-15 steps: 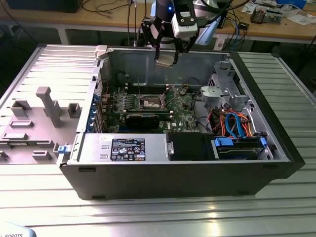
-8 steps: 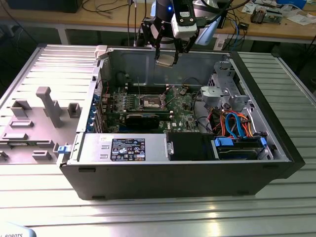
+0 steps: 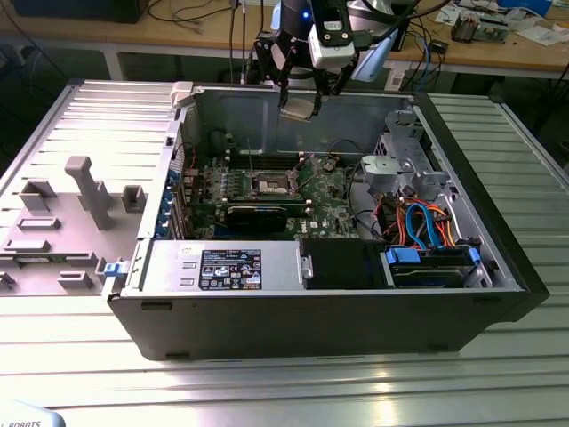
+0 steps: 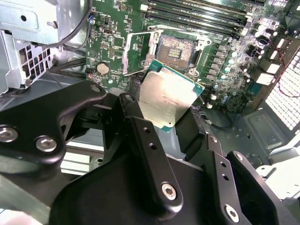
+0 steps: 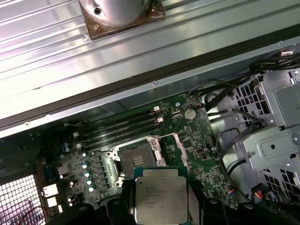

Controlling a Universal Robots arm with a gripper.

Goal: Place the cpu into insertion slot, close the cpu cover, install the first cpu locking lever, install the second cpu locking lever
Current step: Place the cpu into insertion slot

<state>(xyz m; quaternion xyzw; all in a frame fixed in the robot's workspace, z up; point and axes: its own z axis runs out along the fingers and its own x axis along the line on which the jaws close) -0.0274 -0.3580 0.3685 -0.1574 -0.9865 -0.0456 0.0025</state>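
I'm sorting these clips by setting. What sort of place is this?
Probably a robotics lab or electronics workshop: an open computer case lies on a ribbed metal table, a cluttered workbench with cables runs behind, and the gripper holds the cpu over it.

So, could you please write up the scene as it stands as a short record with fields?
gripper: shut on the cpu, fingers on its opposite edges
cpu: held in the air above the green board, metal top facing both wrist views
insertion slot: dark centre uncovered, no chip in it
green board: lying flat inside the computer case
computer case: on its side on the ribbed table, side panel off
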